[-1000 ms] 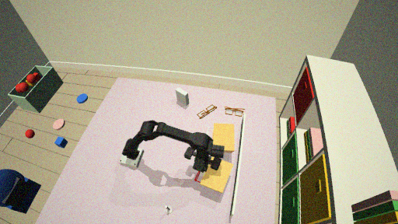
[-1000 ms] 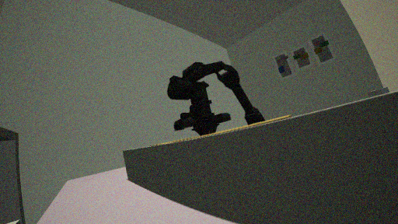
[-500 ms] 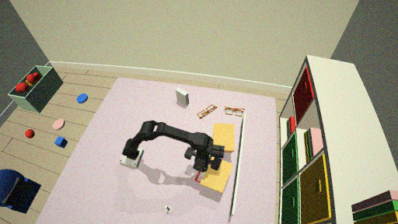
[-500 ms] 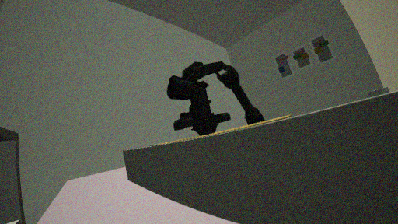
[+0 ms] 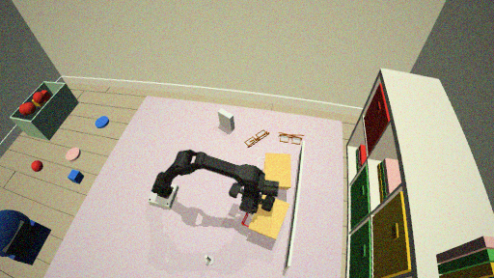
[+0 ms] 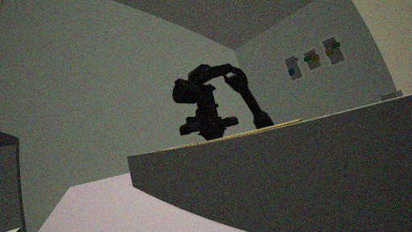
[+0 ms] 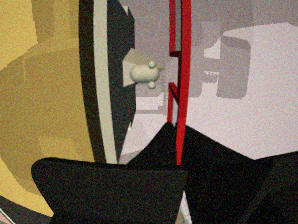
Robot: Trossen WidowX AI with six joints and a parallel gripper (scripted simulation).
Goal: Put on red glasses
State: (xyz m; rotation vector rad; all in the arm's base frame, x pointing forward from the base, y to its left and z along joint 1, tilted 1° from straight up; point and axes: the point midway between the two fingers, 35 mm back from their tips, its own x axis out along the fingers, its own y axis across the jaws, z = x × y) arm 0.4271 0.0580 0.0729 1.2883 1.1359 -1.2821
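My gripper (image 5: 251, 208) (image 7: 172, 129) is shut on the red glasses (image 7: 181, 63) (image 5: 246, 215), which stand edge-on and upright from the fingers in the wrist view. In the top view it hangs low over the mat, at the left edge of the nearer yellow display head (image 5: 270, 219) (image 7: 40, 96). A second yellow head (image 5: 278, 169) stands just behind it. I see no coloured tag in any view. A small pale knob (image 7: 143, 71) shows between the head and the glasses. In the exterior view the arm (image 6: 207, 105) is only a dark silhouette.
Two other pairs of glasses (image 5: 256, 138) (image 5: 290, 138) lie at the back of the pink mat (image 5: 121, 217), near a white block (image 5: 226, 121). A long white rail (image 5: 295, 203) runs right of the heads, with a shelf unit (image 5: 425, 169) beyond. A green bin (image 5: 43, 108) and toys sit at the left.
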